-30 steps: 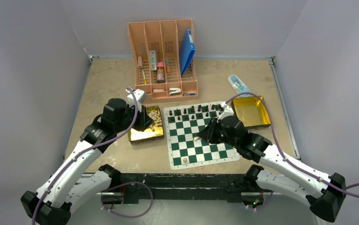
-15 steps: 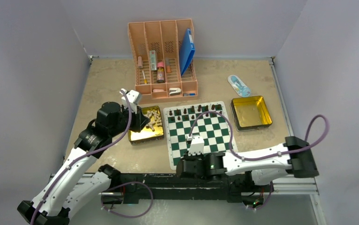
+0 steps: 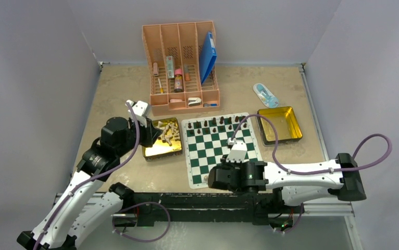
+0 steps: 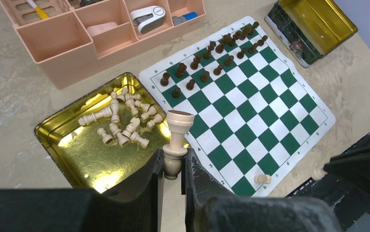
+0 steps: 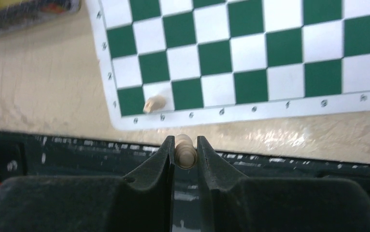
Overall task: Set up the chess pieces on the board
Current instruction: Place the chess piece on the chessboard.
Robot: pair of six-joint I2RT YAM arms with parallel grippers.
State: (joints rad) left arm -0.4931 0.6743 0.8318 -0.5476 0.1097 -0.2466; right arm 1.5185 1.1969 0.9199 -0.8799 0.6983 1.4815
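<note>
The green-and-white board [image 3: 223,156] lies mid-table. Dark chess pieces [image 3: 215,123] fill its far rows. Pale pieces [image 3: 169,131] lie jumbled in a gold tin [image 3: 156,151] left of it. My left gripper [image 4: 173,162] hovers above that tin, shut on a pale rook-like piece [image 4: 179,125] held by its head. My right gripper [image 5: 185,145] hangs over the table's near edge, just off the board's near-left corner, shut on a small pale piece [image 5: 186,153]. One pale piece [image 5: 154,103] lies on its side on a near-row square.
A second gold tin [image 3: 279,124] sits empty right of the board. The pink organiser [image 3: 182,65] with pens, bottles and a blue folder stands behind. A small blue item [image 3: 265,95] lies at the back right. A black rail [image 5: 294,164] runs along the near edge.
My right arm swung from the middle of the board back to its near-left corner with a pale piece. My left arm barely moved, still over the tin, with its piece.
</note>
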